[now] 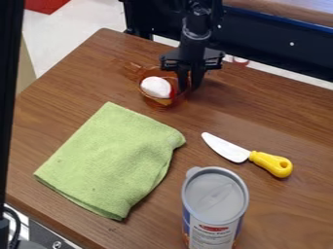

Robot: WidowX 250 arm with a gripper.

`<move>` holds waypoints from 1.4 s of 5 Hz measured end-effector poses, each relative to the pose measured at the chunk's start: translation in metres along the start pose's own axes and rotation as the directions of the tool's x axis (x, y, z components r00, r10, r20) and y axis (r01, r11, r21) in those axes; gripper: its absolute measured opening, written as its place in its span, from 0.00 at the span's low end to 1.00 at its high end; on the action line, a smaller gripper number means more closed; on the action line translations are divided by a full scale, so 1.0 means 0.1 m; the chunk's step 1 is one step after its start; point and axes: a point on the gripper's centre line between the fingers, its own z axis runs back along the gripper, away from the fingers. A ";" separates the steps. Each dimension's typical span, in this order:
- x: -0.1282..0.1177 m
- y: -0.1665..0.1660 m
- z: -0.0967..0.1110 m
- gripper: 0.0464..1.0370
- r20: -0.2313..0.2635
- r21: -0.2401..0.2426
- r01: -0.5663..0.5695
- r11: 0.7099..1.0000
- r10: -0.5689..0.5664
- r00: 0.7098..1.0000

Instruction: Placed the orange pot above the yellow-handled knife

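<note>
Camera view: a cylindrical can with a grey lid and a printed label stands upright at the near edge of the scene, on a brown wood-grain table. Just beyond its upper right lies a toy knife with a white blade and a yellow handle, blade angled toward the upper left. A lime-green cloth, one corner folded, spreads flat across the left side of the table, apart from the knife. Farther back, beyond the cloth and up and left of the knife, sits a transparent orange pot, its handle toward the upper left; inside are a white, egg-shaped object and something yellow. Over the pot's right side hangs the black two-finger gripper, its fingers narrow, pinching the pot's wall. A dark metal frame runs behind the table.
</note>
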 end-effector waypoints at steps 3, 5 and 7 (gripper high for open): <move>-0.22 -0.19 0.09 0.01 -0.094 0.089 0.399 0.913 -0.391 0.916; -0.47 -0.34 0.56 0.01 0.040 -0.121 0.664 0.738 -0.665 0.746; -0.75 -0.65 0.75 0.01 0.076 -0.138 0.893 0.427 -0.895 0.440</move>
